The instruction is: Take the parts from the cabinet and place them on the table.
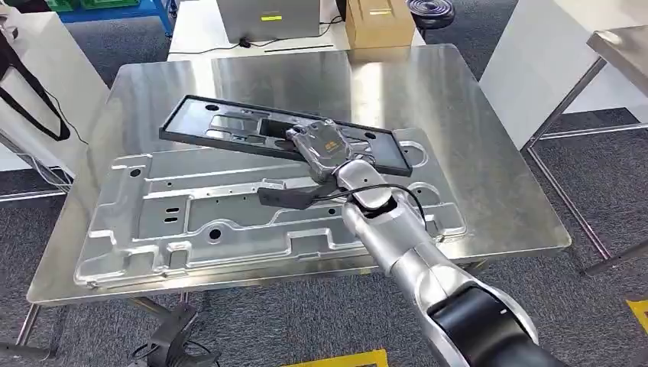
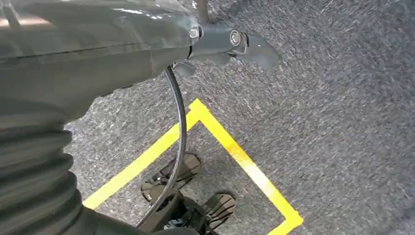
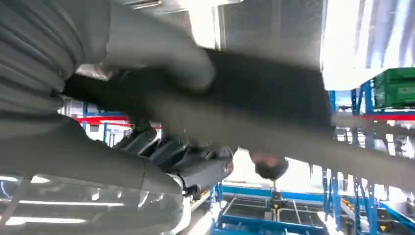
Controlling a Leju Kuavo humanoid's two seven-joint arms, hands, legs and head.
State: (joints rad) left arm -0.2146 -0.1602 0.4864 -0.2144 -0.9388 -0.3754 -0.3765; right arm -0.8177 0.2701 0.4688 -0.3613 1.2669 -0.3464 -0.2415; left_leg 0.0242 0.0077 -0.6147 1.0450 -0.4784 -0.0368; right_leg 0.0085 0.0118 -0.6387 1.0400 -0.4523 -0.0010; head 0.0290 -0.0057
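Steel table (image 1: 474,115) fills the head view, with a large silver stamped panel (image 1: 191,222) lying flat on it. A dark frame (image 1: 229,126) lies partly over the panel's far edge, one long side tipped up. The right hand (image 1: 321,149) reaches in over the frame's near-right stretch; from above, its fingers are hidden beneath it. A brown box (image 1: 378,19) sits beyond the table.

Down by the robot's side, the left wrist view shows the left hand (image 2: 230,44) hanging above grey carpet (image 2: 342,122) and yellow floor tape (image 2: 235,147); it holds nothing, and its fingers look curled in.

Close in and blurred, the right wrist view has the thumb (image 3: 161,54) on one face of the dark frame (image 3: 274,93) and the darker fingers (image 3: 191,161) on the other, so the hand grips it.

Judging from this, letting go while the frame is tilted could let it slide along the smooth panel or drop with a clatter. Pulling the fingers out sideways might drag the frame askew.
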